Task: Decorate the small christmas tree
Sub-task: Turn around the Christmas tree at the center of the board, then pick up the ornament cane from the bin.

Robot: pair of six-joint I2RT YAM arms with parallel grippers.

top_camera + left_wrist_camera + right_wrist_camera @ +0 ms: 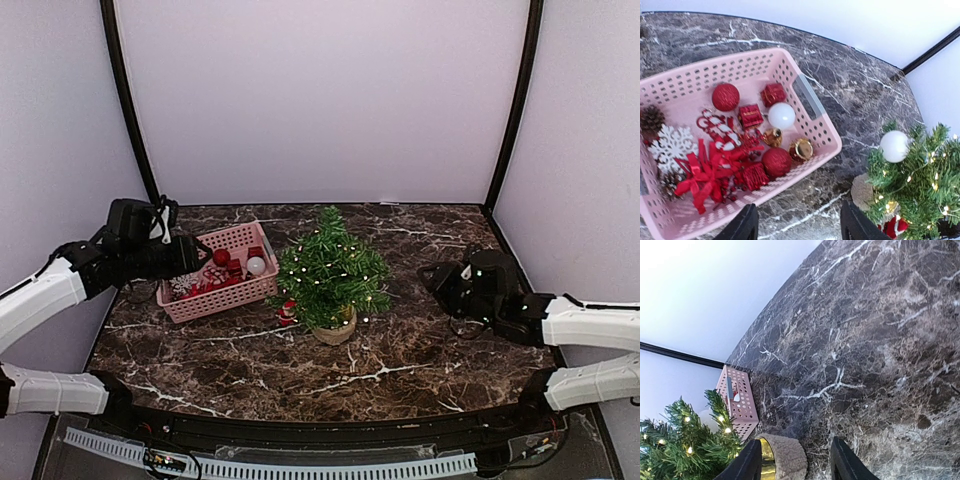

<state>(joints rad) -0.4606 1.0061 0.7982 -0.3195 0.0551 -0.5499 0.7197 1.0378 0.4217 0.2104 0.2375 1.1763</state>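
Left gripper (193, 256) hovers over pink basket (236, 299) near worktop (430, 355) left edge, fingers apart, empty. Right gripper (436, 276) low near right edge, fingers apart, empty. Small christmas tree (331, 268) mid-worktop, upright, long axis vertical.

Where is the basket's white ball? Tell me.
Left wrist view: the white ball lies in the pink basket, right side, beside two red gift boxes.

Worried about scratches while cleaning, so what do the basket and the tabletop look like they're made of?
Basket: probably moulded plastic, matte pink, given its even rows of small holes. Tabletop: dark brown stone look with white veins and a slight sheen; real marble or a printed laminate, can't tell.
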